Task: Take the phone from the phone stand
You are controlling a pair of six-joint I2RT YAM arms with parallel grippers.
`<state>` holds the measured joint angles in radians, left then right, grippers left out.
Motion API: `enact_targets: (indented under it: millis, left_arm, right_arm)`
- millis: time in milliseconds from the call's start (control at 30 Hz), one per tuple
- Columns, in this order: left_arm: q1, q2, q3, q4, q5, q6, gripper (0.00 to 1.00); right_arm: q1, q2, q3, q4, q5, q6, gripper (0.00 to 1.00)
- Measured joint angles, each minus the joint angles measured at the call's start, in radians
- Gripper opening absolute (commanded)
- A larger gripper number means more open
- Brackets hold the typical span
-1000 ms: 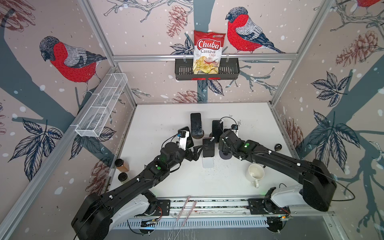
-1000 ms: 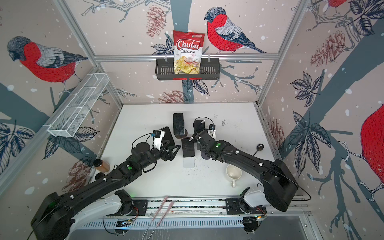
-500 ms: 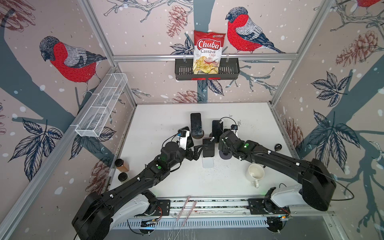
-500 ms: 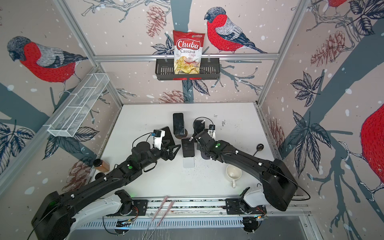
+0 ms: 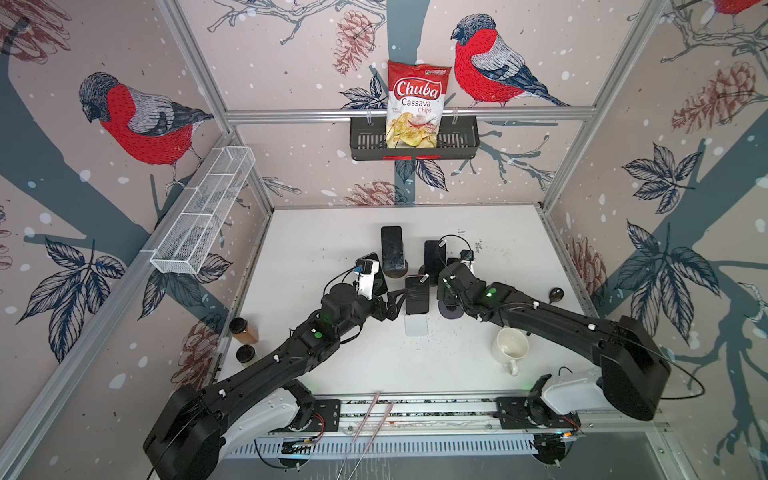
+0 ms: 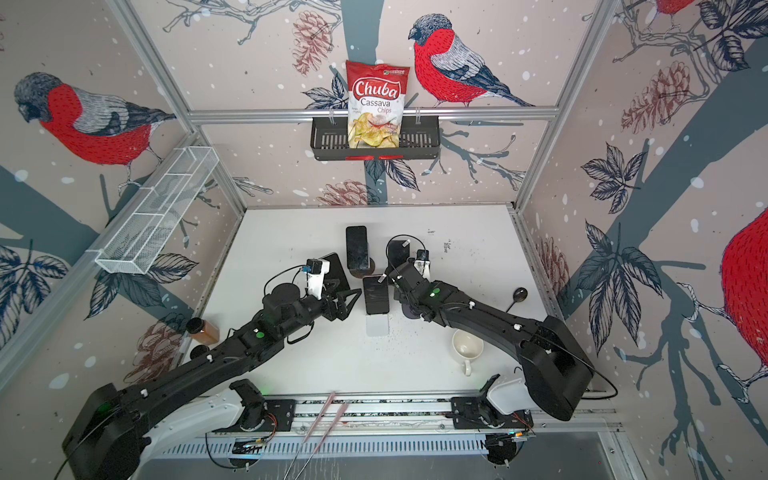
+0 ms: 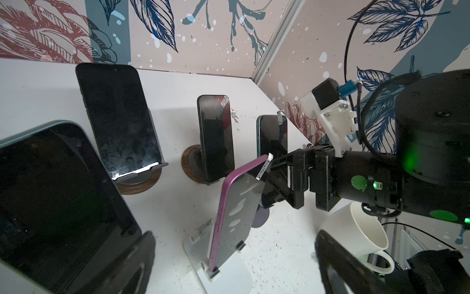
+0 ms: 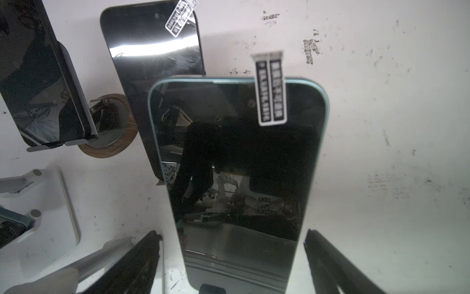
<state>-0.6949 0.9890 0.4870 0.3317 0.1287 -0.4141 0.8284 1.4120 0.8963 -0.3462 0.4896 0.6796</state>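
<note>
Teal phone (image 8: 236, 165): stands leaning back on round stand (image 7: 262, 219), label strip at top edge; sits near centre of table (image 5: 332, 249), largely hidden under the right wrist in both top views

Right gripper (image 8: 232, 233): straddles the teal phone's lower half, jaws apart, a narrow gap showing at each edge, nothing gripped

Left gripper (image 7: 235, 235): jaws spread wide, empty; lies just left of purple phone (image 5: 417, 295) in a top view, not touching

Purple phone: upright on white stand (image 5: 416, 326), centre of frame

Black phones: one (image 5: 392, 249) on wooden-base stand above centre, one (image 5: 435, 257) to its right, one (image 7: 58, 193) close by the left wrist

Mug (image 5: 510, 345): lower right of centre, under the right arm

Chips bag (image 5: 417, 104): upright in basket (image 5: 365, 141), top centre
</note>
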Motion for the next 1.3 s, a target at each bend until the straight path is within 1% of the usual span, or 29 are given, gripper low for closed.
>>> enact_targets:
  millis: [367,467,533,700,833,1067,1300]
  left_arm:
    - [0.0,0.0,0.001,0.0,0.001,0.0,0.97]
    - [0.0,0.0,0.007,-0.001,0.001,0.0,0.97]
    - [0.0,0.0,0.013,-0.001,0.001,0.0,0.97]
    - [0.0,0.0,0.017,-0.003,0.001,0.003,0.97]
    - [0.0,0.0,0.025,-0.01,0.0,0.015,0.97]
    - [0.0,-0.001,0.033,-0.03,-0.002,0.03,0.97]
    - [0.0,0.0,0.034,-0.03,-0.002,0.038,0.97]
  right_arm:
    - [-0.005,0.02,-0.021,0.031,-0.001,0.0,0.81]
    - [-0.005,0.024,-0.022,0.032,-0.002,0.0,0.77]
    - [-0.005,0.026,-0.024,0.04,-0.003,0.0,0.73]
    - [-0.005,0.027,-0.029,0.054,-0.003,0.0,0.69]
    - [-0.005,0.027,-0.031,0.059,-0.002,0.0,0.62]
    - [-0.005,0.026,-0.032,0.061,-0.002,-0.001,0.61]
    - [-0.008,-0.013,-0.033,0.046,-0.005,-0.023,0.6]
